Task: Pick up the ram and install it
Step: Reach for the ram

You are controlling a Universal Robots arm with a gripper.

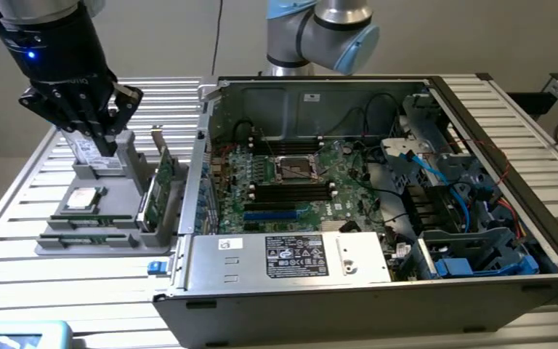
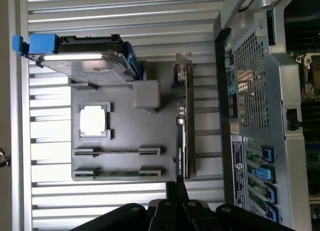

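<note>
Two ram sticks lie side by side in slots of a grey holder tray (image 1: 114, 243): one ram (image 1: 90, 217) nearer the processor, the other ram (image 1: 85, 236) nearer the tray's front edge. The wrist view has the same two, a ram (image 2: 117, 151) and a ram (image 2: 117, 172), on the tray (image 2: 130, 136). My gripper (image 1: 102, 142) hangs above the tray's far end in the exterior view, shut, with nothing between its fingers. In the wrist view the gripper (image 2: 176, 191) has its tips together beside the tray's edge, apart from both sticks.
The tray also carries an upright hard drive (image 2: 85, 61), a processor (image 2: 93, 120) and a tall expansion card (image 2: 182, 126). An open computer case (image 1: 511, 240) stands at the exterior view's right, its motherboard (image 1: 289, 174) and black memory slots (image 1: 289, 190) exposed. Everything rests on a slatted metal table (image 1: 27, 276).
</note>
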